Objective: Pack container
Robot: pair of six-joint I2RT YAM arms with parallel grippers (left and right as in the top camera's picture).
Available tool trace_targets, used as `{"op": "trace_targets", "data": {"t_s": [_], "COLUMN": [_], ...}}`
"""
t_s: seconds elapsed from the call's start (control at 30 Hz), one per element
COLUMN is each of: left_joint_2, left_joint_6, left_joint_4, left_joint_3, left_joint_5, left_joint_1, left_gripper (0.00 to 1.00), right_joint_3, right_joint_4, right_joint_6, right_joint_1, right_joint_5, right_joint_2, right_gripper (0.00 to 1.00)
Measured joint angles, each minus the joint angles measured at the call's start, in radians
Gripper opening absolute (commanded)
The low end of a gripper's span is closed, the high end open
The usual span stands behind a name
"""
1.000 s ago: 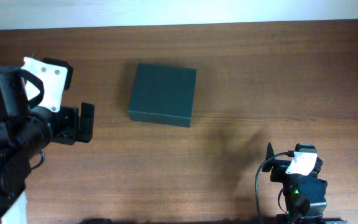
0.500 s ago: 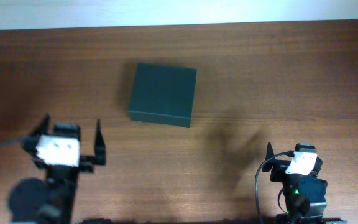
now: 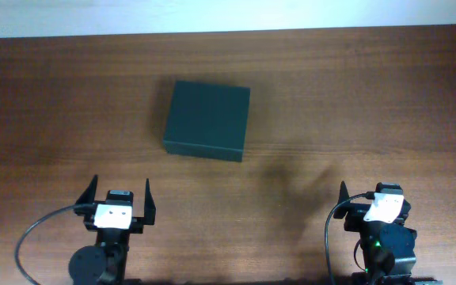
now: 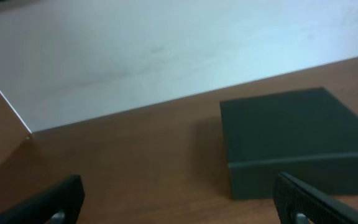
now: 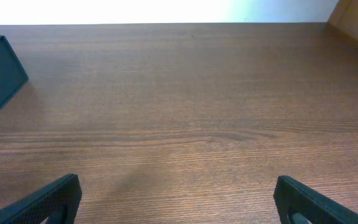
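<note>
Although its lid looks shut and flat, the container [image 3: 207, 120] should be light and fairly stiff, being matte cardboard: easy to push across the worktop [image 3: 355, 95] and likely to slide instead of opening if only one arm tugs at it. It sits alone towards the far middle of the worktop, well apart from both arms, with no items to pack in view. The left end effector [image 3: 120, 188] is still moving at the near left edge with its fingers spread wide and nothing between them, and its wrist view looks at the box's near wall [image 4: 291, 134]. The right end effector [image 3: 374, 194] sits at the near right, likewise spread and empty [image 5: 176, 183]. The box appears wider than either finger span, so a pinch across the body seems unworkable. The thin free edge of the flap is the better hold, with the other arm steadying a wall. Which side carries the hinge I cannot tell, and a hard squeeze could dent the card.
</note>
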Motion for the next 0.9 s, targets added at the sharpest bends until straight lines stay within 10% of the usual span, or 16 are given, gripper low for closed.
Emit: {"op": "trace_targets", "data": {"t_s": [0.9], "left_joint_2": [-0.011], "left_joint_6": [0.000], "left_joint_4": [0.184], "left_joint_3": [-0.201], "left_joint_5": [0.000], "left_joint_1": [-0.021], "left_gripper": [0.99], "right_joint_3": [0.000], "right_joint_4": [0.000], "right_joint_6": [0.000], "right_joint_1": [0.000], "right_joint_5": [0.000], "right_joint_2": [0.000], "right_gripper": [0.99]}}
